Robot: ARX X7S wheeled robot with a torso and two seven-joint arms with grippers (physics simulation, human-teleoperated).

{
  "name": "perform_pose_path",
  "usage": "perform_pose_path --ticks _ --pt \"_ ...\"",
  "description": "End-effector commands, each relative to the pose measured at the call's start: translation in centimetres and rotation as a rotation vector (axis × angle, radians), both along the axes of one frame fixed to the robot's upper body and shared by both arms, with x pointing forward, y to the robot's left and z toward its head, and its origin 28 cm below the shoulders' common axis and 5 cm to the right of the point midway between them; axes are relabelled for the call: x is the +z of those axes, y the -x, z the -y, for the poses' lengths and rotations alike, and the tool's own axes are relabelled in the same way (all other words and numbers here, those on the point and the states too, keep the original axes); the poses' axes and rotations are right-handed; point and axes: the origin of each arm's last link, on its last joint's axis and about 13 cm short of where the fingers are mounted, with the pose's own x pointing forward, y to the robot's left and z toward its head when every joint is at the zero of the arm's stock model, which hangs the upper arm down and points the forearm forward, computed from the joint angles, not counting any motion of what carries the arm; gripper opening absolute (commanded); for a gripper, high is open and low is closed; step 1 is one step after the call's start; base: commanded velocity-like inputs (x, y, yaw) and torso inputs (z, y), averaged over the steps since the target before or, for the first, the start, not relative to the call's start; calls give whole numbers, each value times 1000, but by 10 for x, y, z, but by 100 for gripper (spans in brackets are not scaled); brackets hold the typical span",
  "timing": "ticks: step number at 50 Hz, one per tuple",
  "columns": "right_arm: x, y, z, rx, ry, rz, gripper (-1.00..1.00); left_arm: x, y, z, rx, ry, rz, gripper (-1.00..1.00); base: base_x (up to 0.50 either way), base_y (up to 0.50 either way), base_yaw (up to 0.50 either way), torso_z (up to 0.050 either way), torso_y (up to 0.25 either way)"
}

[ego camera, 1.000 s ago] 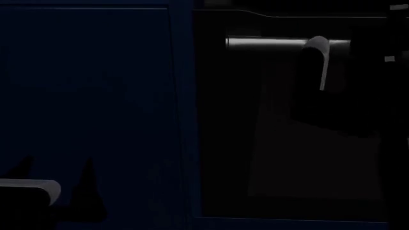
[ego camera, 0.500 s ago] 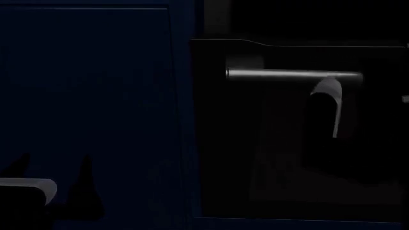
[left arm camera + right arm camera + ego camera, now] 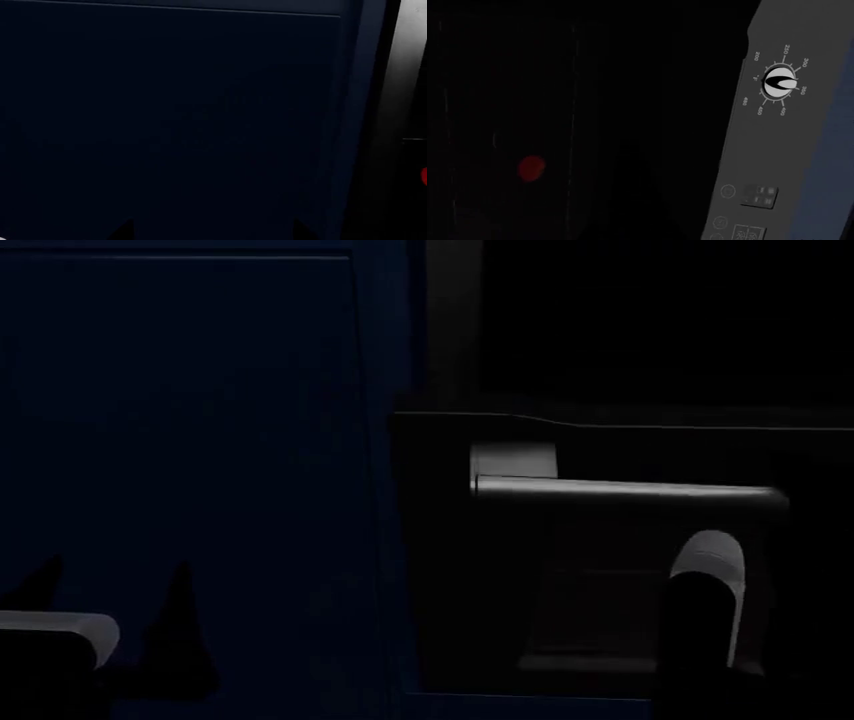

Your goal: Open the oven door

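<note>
The oven door (image 3: 587, 570) is swinging down and open: in the head view its top edge, which was sitting near the top of the frame one second ago and somewhat lower half a second ago, is now lying across the middle of the frame on the right side, and a black opening is showing above it. The silver-grey bar handle (image 3: 627, 490) is travelling down with the door and is now sitting right of centre, just below the door's top edge. The right gripper (image 3: 714, 585) is tracking the same descent and is now appearing in the lower right of the frame, just below the right end of the handle; whether it is clenched on the bar or merely hooked against it cannot be told, since the jaws are too dark to read. The left gripper (image 3: 114, 625) is idling in the lower left in front of the dark blue cabinet door (image 3: 187, 440), unmoved across the frames, its jaws apart and holding nothing. The right wrist view is showing the control panel (image 3: 774, 150) with its temperature dial (image 3: 779, 82) at upper right. By judgement, the opening is well under way but not finished.
</note>
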Motion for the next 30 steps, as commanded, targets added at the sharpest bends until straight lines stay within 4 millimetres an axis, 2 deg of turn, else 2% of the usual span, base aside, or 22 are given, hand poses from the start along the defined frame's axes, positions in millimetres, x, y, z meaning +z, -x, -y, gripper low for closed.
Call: perform_pose_path --ticks 1,18,30 --pt "-22 24 -11 91 -40 -167 -100 1 1 2 -8 0 3 100 0 0 7 0 0" --pt "-31 49 -15 115 -69 -208 -100 2 -1 4 -18 3 9 100 -1 3 3 0 0" --pt "-50 68 -12 108 -77 -267 -100 3 -1 5 -21 2 11 100 -1 4 5 0 0"
